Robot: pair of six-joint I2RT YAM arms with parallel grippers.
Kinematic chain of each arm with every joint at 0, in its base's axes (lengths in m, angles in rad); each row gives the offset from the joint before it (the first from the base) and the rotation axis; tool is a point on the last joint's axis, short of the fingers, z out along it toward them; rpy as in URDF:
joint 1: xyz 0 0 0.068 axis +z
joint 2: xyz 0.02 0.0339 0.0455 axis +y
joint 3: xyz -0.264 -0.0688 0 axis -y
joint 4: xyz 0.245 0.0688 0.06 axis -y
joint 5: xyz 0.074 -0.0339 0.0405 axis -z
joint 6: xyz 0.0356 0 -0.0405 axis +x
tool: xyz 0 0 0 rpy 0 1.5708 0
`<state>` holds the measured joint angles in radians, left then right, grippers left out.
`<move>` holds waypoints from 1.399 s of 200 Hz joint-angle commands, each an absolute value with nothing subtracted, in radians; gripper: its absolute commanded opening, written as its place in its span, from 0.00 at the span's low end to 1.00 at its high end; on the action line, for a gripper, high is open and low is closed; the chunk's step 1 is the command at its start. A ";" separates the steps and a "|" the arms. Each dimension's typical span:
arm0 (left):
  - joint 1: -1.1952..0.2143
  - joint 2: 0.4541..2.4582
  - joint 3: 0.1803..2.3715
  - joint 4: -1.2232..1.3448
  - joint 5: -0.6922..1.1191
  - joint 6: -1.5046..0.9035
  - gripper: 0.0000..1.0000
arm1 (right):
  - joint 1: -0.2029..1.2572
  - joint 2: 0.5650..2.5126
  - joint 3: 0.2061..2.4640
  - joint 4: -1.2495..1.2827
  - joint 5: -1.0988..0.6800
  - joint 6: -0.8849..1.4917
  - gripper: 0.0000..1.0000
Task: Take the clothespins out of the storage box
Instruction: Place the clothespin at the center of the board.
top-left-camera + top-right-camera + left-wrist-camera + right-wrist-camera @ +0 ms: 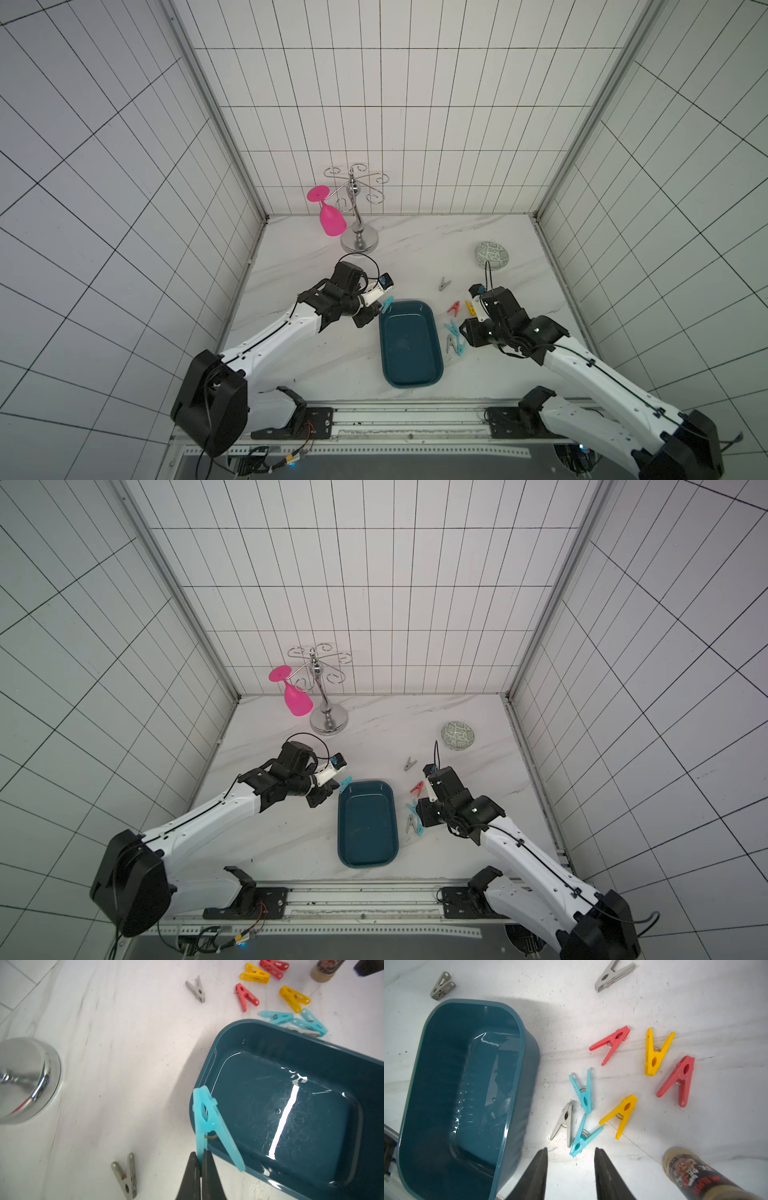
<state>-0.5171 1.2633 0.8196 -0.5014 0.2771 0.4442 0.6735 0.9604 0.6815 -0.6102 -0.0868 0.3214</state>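
Pink goblet (332,218) hangs on chrome rack (358,240); patterned bowl (492,255) sits well apart.

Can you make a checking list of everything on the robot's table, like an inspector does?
Surface: white marble-look tabletop, small dark specks.
Job's things: dark teal plastic storage box, empty; nine plastic clothespins on the tabletop; a tenth, light blue clothespin, held at the box's corner.
Clutter: pink wine glass hanging upside down on a chrome rack; green-patterned round bowl; labelled bottle.
End effectors: left end effector shut on the light blue clothespin; right end effector open, empty.
Cables: black cable loops at both wrists.
Surroundings: white tiled walls.
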 commanded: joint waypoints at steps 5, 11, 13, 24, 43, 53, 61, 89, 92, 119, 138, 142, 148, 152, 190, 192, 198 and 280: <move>-0.454 1.225 0.723 -0.449 0.167 0.388 0.01 | 0.670 0.979 0.755 -0.618 0.006 0.308 0.41; -0.442 1.226 0.708 -0.443 0.159 0.392 0.01 | 0.670 0.981 0.761 -0.620 0.020 0.307 0.41; -0.439 1.227 0.703 -0.442 0.155 0.395 0.01 | 0.670 0.982 0.763 -0.621 0.024 0.307 0.41; -0.419 1.244 0.687 -0.430 0.143 0.404 0.01 | 0.670 0.983 0.772 -0.621 0.041 0.304 0.42; -0.389 1.295 0.683 -0.411 0.123 0.405 0.01 | 0.669 0.988 0.793 -0.623 0.066 0.299 0.44; -0.382 1.326 0.686 -0.401 0.115 0.400 0.02 | 0.669 0.993 0.804 -0.627 0.080 0.301 0.48; -0.380 1.354 0.689 -0.395 0.107 0.394 0.02 | 0.667 0.999 0.812 -0.631 0.092 0.306 0.51; -0.380 1.430 0.706 -0.369 0.086 0.383 0.09 | 0.662 1.001 0.826 -0.631 0.111 0.310 0.57; -0.380 1.437 0.708 -0.364 0.082 0.383 0.10 | 0.660 1.000 0.826 -0.629 0.111 0.308 0.58; -0.380 1.481 0.719 -0.339 0.055 0.404 0.23 | 0.652 1.006 0.819 -0.620 0.086 0.250 0.63; -0.378 1.483 0.718 -0.320 0.062 0.421 0.28 | 0.650 1.008 0.811 -0.619 0.043 0.193 0.65; -0.378 1.480 0.717 -0.314 0.064 0.427 0.29 | 0.649 1.008 0.806 -0.613 0.030 0.179 0.66; -0.378 1.475 0.715 -0.306 0.067 0.432 0.31 | 0.650 1.007 0.800 -0.610 0.015 0.156 0.66; -0.378 1.473 0.716 -0.302 0.070 0.433 0.31 | 0.649 1.006 0.796 -0.609 0.009 0.143 0.66; -0.330 1.404 0.727 -0.275 0.165 0.446 0.37 | 0.631 0.998 0.791 -0.527 -0.008 0.090 0.70; -0.324 1.399 0.727 -0.272 0.172 0.446 0.38 | 0.628 1.000 0.792 -0.519 -0.012 0.088 0.71; -0.310 1.386 0.728 -0.262 0.192 0.445 0.38 | 0.621 1.009 0.794 -0.499 -0.025 0.076 0.71; -0.097 1.315 0.691 -0.026 0.231 0.293 0.77 | 0.391 1.162 0.788 -0.337 -0.178 0.022 0.76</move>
<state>-0.1478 1.3190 0.6991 -0.1776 0.2195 0.3820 0.4862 1.1503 0.7830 -0.4465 -0.1101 0.0216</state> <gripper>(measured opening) 0.632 0.745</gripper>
